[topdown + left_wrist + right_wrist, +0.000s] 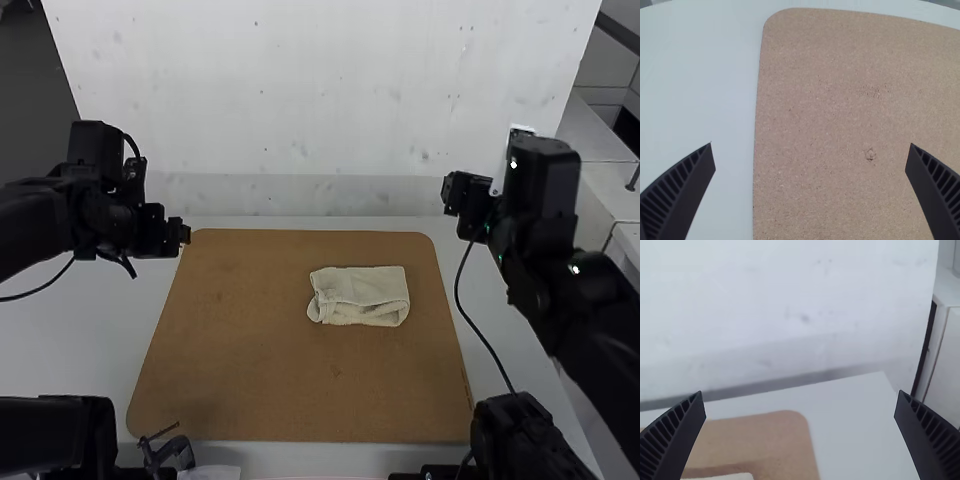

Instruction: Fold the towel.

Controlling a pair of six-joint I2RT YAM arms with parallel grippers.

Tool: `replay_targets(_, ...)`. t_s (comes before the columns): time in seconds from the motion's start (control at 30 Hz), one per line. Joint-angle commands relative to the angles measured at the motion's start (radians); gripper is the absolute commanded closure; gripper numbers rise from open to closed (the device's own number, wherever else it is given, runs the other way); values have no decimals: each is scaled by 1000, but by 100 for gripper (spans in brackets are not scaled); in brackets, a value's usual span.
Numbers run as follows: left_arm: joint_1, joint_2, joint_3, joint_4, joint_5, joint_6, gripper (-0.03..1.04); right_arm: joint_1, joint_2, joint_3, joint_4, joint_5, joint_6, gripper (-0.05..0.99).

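The cream, compactly folded cloth towel (360,299) lies on the brown rectangular board (250,375). Black left gripper (810,145) and black right gripper (800,392) are wide open, empty. Folding seems finished; next, leave it untouched.

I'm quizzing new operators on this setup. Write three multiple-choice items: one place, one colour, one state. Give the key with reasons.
1. In the high view, where is the towel?
A) Off the board
B) On the board, right of its middle
C) At the board's near left corner

2. What colour is the board?
A) Brown
B) Green
C) Black

3. How is the left end effector?
A) Shut on the towel
B) Shut on nothing
C) Open

Key:
1 B: bare board surrounds the towel, more of it to the left.
2 A: its surface is plain brown.
3 C: the left wrist view shows its fingers wide apart.
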Motion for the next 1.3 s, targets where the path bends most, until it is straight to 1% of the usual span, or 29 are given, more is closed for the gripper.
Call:
replay_targets(0.0, -11, -56, -15, 34, -19, 2, 2, -38, -150, -49, -8, 0, -32, -3)
replay_targets(0.07, -12, -81, -27, 45, -19, 5, 2, -58, -219, -78, -16, 4, -48, -3)
replay_targets(0.13, -15, -99, -33, 46, -19, 7, 2, -77, -272, -92, -40, -4, -49, -3)
replay_targets(0.27, -20, -139, -42, 46, -19, 7, 2, -103, -291, -95, -89, 1, -49, -3)
replay_targets(0.4, -21, -194, -53, 48, -24, 7, 2, -101, -294, -106, -80, 13, -48, -3)
replay_targets(0.47, -20, -214, -52, 48, -34, 10, 2, -103, -299, -97, -79, 16, -46, -3)
replay_targets(0.57, -15, -233, -47, 48, -34, 11, 2, -120, -300, -91, -80, 24, -40, -3)
replay_targets(0.63, -17, -257, -49, 46, -34, 13, 2, -147, -315, -105, -83, 15, -39, -3)
replay_targets(0.7, -18, -279, -55, 46, -34, 15, 2, -167, -368, -137, -59, 6, -43, -3)
replay_targets(0.83, -17, -317, -65, 43, -34, 13, 2, -162, -420, -144, -62, 4, -48, -3)
replay_targets(0.9, -15, -340, -69, 41, -34, 11, 2, -162, -440, -140, -57, -5, -48, -3)
replay_targets(0.97, -15, -380, -70, 31, -36, -1, 2, -162, -441, -137, -59, -7, -48, -3)
replay_targets(1.03, -11, -423, -81, 18, -39, -1, 2, -162, -443, -138, -60, -8, -48, -3)
replay_targets(1.17, -7, -522, -136, 15, -56, 1, 2, -162, -441, -146, -62, -19, -48, -3)
replay_targets(1.27, -11, -628, -187, 23, -57, 15, 2, -166, -437, -149, -65, -37, -48, -3)
